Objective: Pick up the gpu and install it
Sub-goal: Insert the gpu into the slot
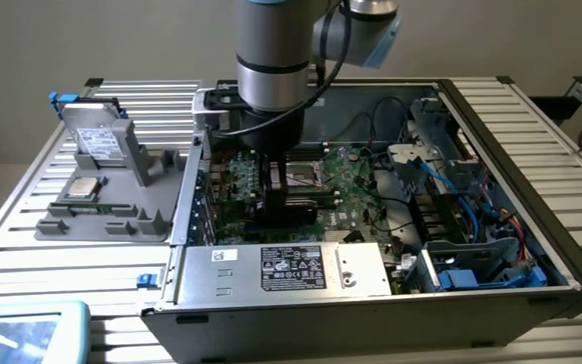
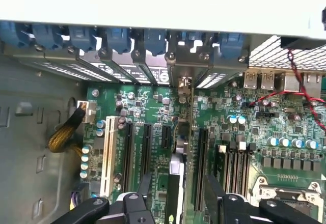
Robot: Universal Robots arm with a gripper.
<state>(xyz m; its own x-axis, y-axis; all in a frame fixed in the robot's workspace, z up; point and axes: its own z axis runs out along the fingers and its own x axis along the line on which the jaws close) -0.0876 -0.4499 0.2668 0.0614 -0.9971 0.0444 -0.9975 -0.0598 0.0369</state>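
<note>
GPU nearly seated

The gripper [image 2: 175,203] grasps the gpu [image 2: 179,147] edge-on, upright over a motherboard [image 2: 244,132] slot inside the computer case [image 1: 372,318]; final seating looks unfinished.

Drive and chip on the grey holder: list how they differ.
The drive stands propped up; the chip lies flat. The drive is bigger and oblong; the chip is small and square. Only the drive bears a white label. Both are silver, on the grey holder.

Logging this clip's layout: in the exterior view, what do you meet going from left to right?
Silver drive with white label → grey parts tray → the arm's gripper down inside the open computer case, over the motherboard → blue cables at the case's far side.
</note>
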